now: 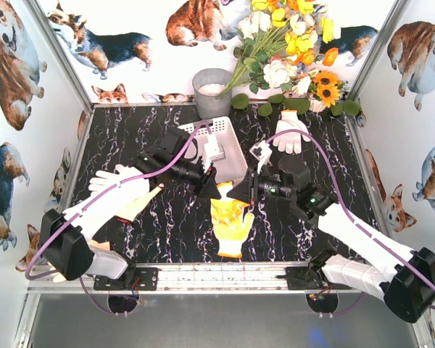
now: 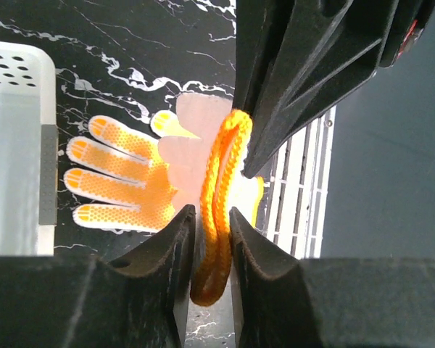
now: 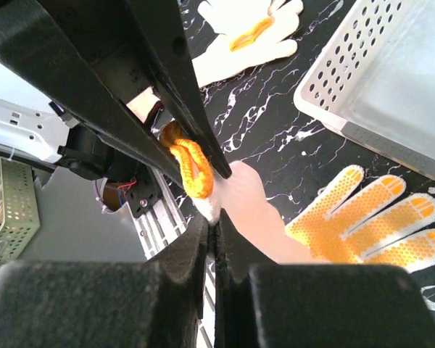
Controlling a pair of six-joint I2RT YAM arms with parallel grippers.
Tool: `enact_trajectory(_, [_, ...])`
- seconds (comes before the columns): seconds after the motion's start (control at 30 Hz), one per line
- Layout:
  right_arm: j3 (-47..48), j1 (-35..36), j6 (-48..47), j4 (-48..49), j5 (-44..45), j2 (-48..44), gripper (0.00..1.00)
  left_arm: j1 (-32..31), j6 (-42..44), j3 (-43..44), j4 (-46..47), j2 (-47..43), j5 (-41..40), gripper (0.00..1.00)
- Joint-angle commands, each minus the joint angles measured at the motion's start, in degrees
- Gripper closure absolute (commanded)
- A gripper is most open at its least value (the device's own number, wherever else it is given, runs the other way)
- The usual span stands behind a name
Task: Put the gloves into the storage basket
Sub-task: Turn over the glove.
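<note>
A yellow-orange dotted glove is held by its cuff between both grippers, in front of the white storage basket. My left gripper is shut on the orange cuff trim. My right gripper is shut on the white cuff edge from the other side. The glove's dotted palm hangs below, its fingers pointing toward the basket. The palm also shows in the right wrist view, beside the basket. The basket looks empty.
Two white gloves lie at the left of the table; one shows in the right wrist view. Another white glove lies at the back right by the flowers. A round grey bucket stands behind the basket.
</note>
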Motion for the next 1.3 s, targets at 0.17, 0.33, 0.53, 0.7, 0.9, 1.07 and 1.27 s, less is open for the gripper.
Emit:
enact_trajectory(0.17, [-0.9,0.2,-1.1,1.0,3.9,-3.2,1.00,1.0,-1.0,-2.5,5.2,-4.4,-1.7,0.97])
enact_trajectory(0.33, [0.2,0.2,-2.4,-0.7,2.2,-3.6,0.94,1.0,-1.6,-2.8,6.2,-4.9,-2.1,1.00])
enact_trajectory(0.53, [5.7,0.2,-6.8,-6.5,-1.5,-1.3,0.68,0.6,-0.5,-0.9,5.2,-4.1,0.0,1.00])
enact_trajectory(0.7, [8.2,0.1,-8.0,-6.5,-2.2,1.1,0.61,0.4,0.5,0.4,3.4,-2.8,1.0,1.00])
enact_trajectory(0.9, [9.4,0.1,-8.1,-4.7,-3.2,3.4,0.59,0.2,1.7,1.3,0.9,-2.9,1.1,1.00])
enact_trajectory(1.07, [10.4,0.2,-7.2,-3.7,-4.8,5.1,0.84,0.2,2.0,1.3,-1.1,-3.4,-0.6,0.95])
enact_trajectory(1.27, [8.7,0.1,-6.5,-1.8,-2.4,3.7,1.00,0.3,0.3,-0.9,1.7,-4.9,-3.9,0.78])
